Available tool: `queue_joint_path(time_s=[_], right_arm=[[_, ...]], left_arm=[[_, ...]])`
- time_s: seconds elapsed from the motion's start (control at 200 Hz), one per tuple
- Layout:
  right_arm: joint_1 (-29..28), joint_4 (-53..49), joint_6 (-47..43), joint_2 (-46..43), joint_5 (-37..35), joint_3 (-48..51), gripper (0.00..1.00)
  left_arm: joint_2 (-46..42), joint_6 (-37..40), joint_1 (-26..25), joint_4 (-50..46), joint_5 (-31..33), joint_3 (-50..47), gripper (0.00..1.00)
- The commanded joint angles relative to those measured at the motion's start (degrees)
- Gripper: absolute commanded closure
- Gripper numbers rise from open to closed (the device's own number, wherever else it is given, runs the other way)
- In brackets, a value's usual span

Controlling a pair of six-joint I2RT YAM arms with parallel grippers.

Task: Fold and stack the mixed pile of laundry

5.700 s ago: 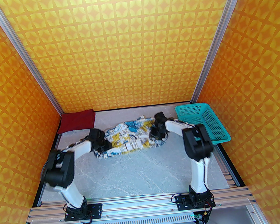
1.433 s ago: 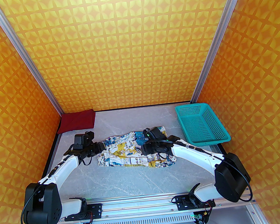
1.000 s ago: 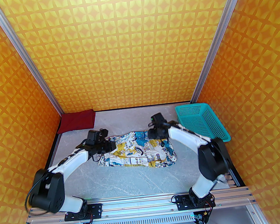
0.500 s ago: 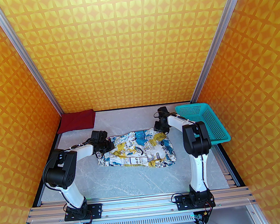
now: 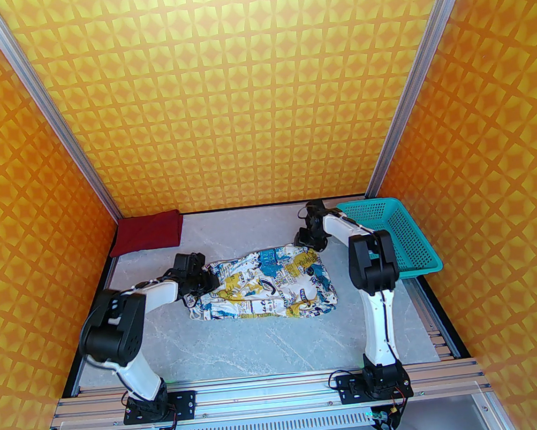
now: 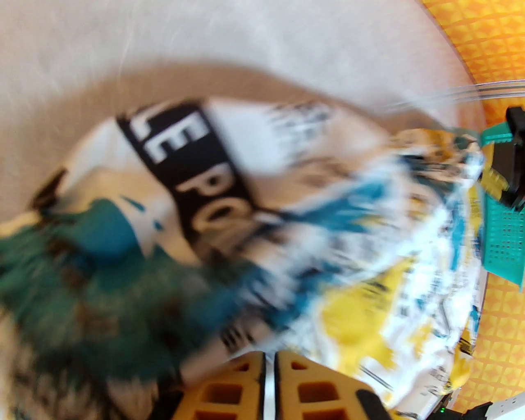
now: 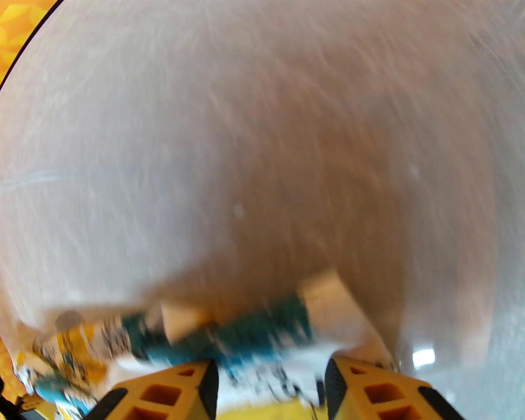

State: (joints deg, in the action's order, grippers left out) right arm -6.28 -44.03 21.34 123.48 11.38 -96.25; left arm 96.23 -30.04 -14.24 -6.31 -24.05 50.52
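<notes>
Where the grey counter (image 5: 262, 346) carries the laundry, two garments are entered. Item one: white printed garment (image 5: 266, 287) with blue, mustard and black graphics. It lies crumpled and partly spread at mid-counter, between the two arms, its long side running left to right. Item two: dark red T-shirt (image 5: 147, 232), folded flat in the far left corner, well apart from the printed piece. Left claw (image 5: 207, 281): set at the left end of the printed garment. In the left wrist view its yellow fingers (image 6: 229, 393) stand almost together, a thin sliver of white between them, closed on the cloth's edge. Right claw (image 5: 310, 244): set at the garment's far right corner, where the fabric rises in a small peak toward it. In the right wrist view its fingers (image 7: 172, 393) stand part open with a bunch of the cloth in the gap; a firm hold cannot be made out. Teal perforated basket (image 5: 374, 241): far right of the counter, just beside the right arm.
</notes>
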Motion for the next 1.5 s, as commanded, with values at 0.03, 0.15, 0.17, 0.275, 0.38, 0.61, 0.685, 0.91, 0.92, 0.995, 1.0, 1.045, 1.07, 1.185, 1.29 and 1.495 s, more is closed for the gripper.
queue_joint_path(time_s=[0.03,0.15,0.17,0.275,0.38,0.61,0.685,0.91,0.92,0.995,1.0,1.045,1.07,1.185,1.29,1.495], right_arm=[[-2.3,2.5,0.0,-16.0,1.0,9.4,0.53],[-5.7,5.4,3.7,-25.3,3.1,22.3,0.56],[-6.0,6.0,4.5,-26.7,3.8,24.6,0.57],[-6.8,9.2,8.6,-32.5,7.9,36.3,0.59],[-6.7,10.1,10.1,-36.1,8.4,44.8,0.59],[-3.8,8.8,10.5,-39.5,0.0,54.1,0.61],[-2.4,9.6,11.2,-40.1,-0.8,55.7,0.61],[-1.4,10.7,11.8,-42.3,0.0,57.0,0.58],[-1.4,10.5,11.6,-42.5,0.2,56.8,0.57],[-1.5,8.8,10.6,-44.6,0.4,55.6,0.57],[-1.5,8.6,10.5,-44.8,0.4,55.6,0.57],[-1.5,7.5,9.5,-46.6,0.2,54.8,0.56],[-1.5,7.0,8.8,-47.7,0.1,54.3,0.55],[-1.5,6.2,6.9,-51.6,-1.3,51.8,0.54],[-1.5,6.9,6.0,-50.3,-0.6,49.5,0.54],[-1.7,11.2,6.9,-41.4,1.3,48.3,0.56]], left_arm=[[-5.5,1.6,-1.1,-7.8,0.6,5.0,0.87],[-8.2,0.5,-4.4,-10.9,0.6,4.7,0.86],[-8.6,0.0,-5.1,-10.9,0.7,4.1,0.85],[-10.0,-1.8,-7.4,-10.1,0.7,-0.1,0.85],[-10.1,-3.2,-7.6,-7.0,0.8,-5.7,0.85],[-10.6,-2.7,-6.0,-6.4,4.9,-12.7,0.88],[-11.2,-2.3,-4.8,-6.4,5.0,-14.1,0.88],[-14.1,-0.5,-2.2,-8.6,5.0,-15.0,0.88],[-14.2,-0.4,-2.2,-8.8,5.0,-15.0,0.88],[-16.2,-0.2,-2.2,-10.5,4.3,-14.1,0.87],[-16.4,-0.2,-2.2,-10.5,4.1,-14.0,0.87],[-18.1,-0.2,-2.3,-11.5,3.5,-13.3,0.85],[-19.0,-0.1,-2.3,-12.2,3.4,-12.7,0.85],[-22.1,1.1,-2.7,-14.7,3.3,-9.1,0.81],[-19.9,2.5,-2.7,-14.5,3.4,-5.2,0.79],[-7.8,3.5,-2.4,-7.7,2.7,3.3,0.81]])
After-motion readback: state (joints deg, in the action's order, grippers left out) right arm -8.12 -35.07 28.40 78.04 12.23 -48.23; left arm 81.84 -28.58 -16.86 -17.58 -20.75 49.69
